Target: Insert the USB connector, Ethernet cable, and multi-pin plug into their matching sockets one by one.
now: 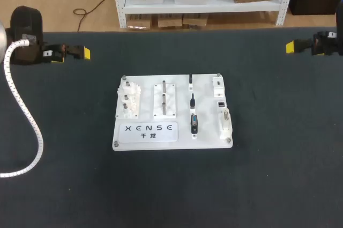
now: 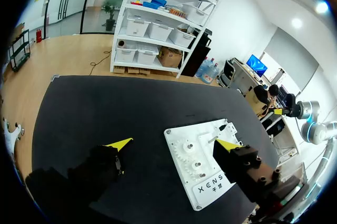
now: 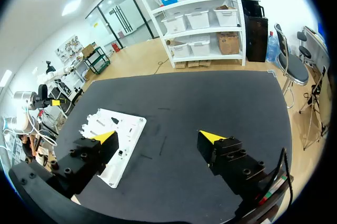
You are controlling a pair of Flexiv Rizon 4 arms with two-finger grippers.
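Well back at the left edge of the table (image 1: 64, 185), the left gripper (image 2: 172, 144) holds its fingers spread wide with nothing between them. The white board (image 1: 144, 131) lies ahead of it and well apart, one corner hidden behind a finger. On the board, dark plugs sit in a column, with the multi-pin plug (image 1: 194, 123) nearest the robot. The two smaller plugs (image 1: 192, 101) beyond it are too small to tell apart. The sockets (image 1: 224, 115) line the board's right edge, just beside the plugs. At the far right, the right gripper (image 3: 158, 136) is likewise wide and empty, well away from the board, and one of its fingers covers part of the board.
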